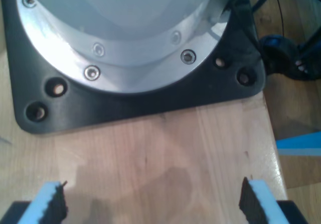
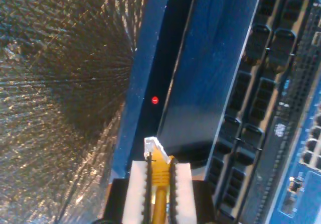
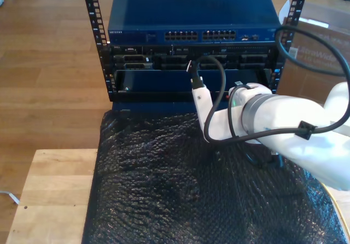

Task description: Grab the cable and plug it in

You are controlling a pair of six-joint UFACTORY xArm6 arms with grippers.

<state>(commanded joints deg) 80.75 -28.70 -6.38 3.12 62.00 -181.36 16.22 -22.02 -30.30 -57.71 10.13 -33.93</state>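
My second gripper [image 2: 159,184] is pinching the yellow cable [image 2: 159,196] between its 2 white fingers [image 2: 136,189], pressed close on both sides of it. The clear plug [image 2: 153,147] at the cable's end sticks out just past the fingertips and points toward the dark blue front panel [image 2: 210,73] of the equipment. A small red light [image 2: 155,100] glows in the dark slot just beside the plug's line. Next to the panel run rows of black ports [image 2: 256,83].

In the exterior view, the white arm [image 3: 290,123] comes in from the exterior view's right, and my second gripper [image 3: 196,79] is raised in front of the rack [image 3: 191,41], near the middle of its front face. There the plug end is too small to see clearly. A thick black cable [image 3: 219,74] loops along this arm. A black bubbled sheet [image 3: 191,184] covers the surface below the rack, and a wooden table [image 3: 49,189] shows at the exterior view's left.

My first gripper [image 1: 153,199] is spread wide with nothing between its 2 light blue fingers [image 1: 47,199]. It hangs over a pale wooden board [image 1: 160,148], near a black base plate [image 1: 150,96] carrying a round metal flange [image 1: 125,53] with bolts.
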